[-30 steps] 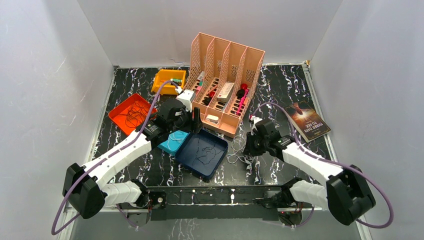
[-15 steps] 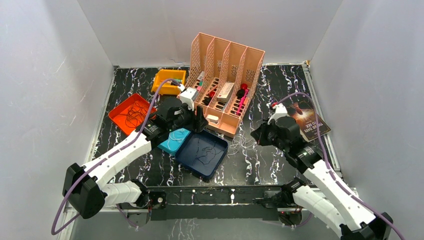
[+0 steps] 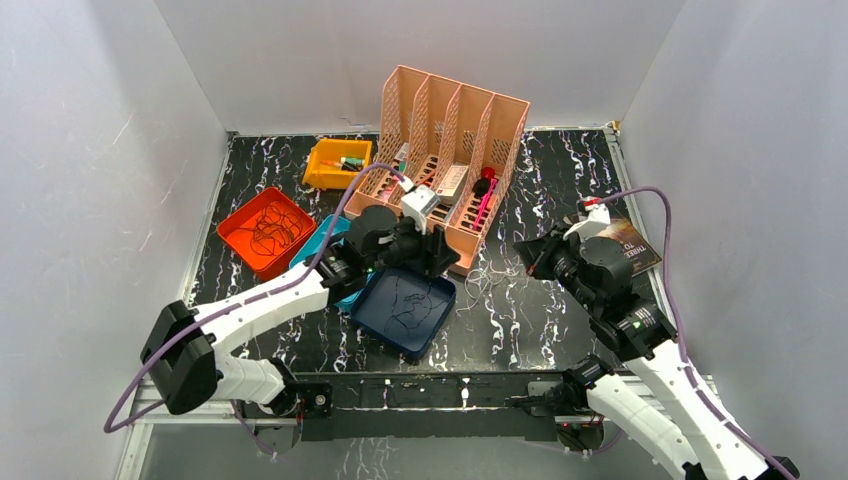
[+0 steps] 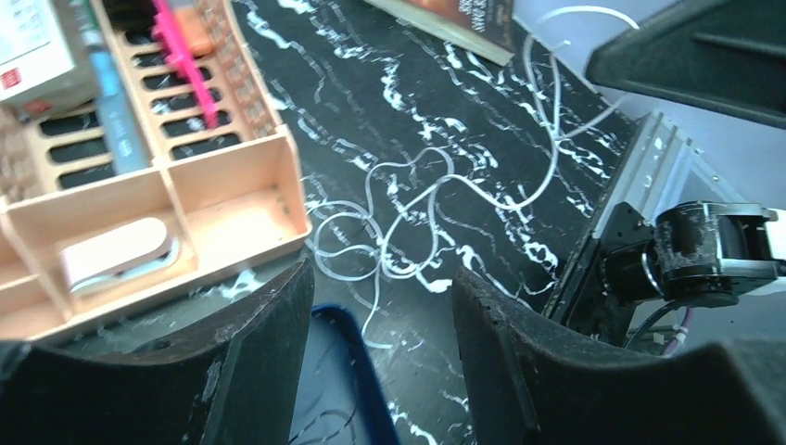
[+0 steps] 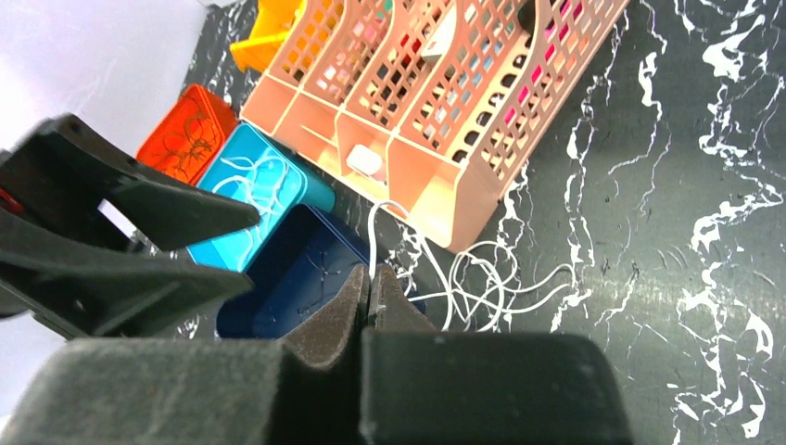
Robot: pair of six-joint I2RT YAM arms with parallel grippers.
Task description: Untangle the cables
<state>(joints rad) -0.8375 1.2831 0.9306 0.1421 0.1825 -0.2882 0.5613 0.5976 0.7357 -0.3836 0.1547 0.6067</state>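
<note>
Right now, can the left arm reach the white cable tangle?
Likely yes: the left hand is open, and the white cable tangle lies on bare table just beyond it. The right hand is shut on one strand.

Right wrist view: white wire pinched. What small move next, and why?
Probably raise the right end effector slightly: it is shut on one white wire that runs into the loose tangle beside the pink organizer, so a gentle pull may draw it free.
</note>
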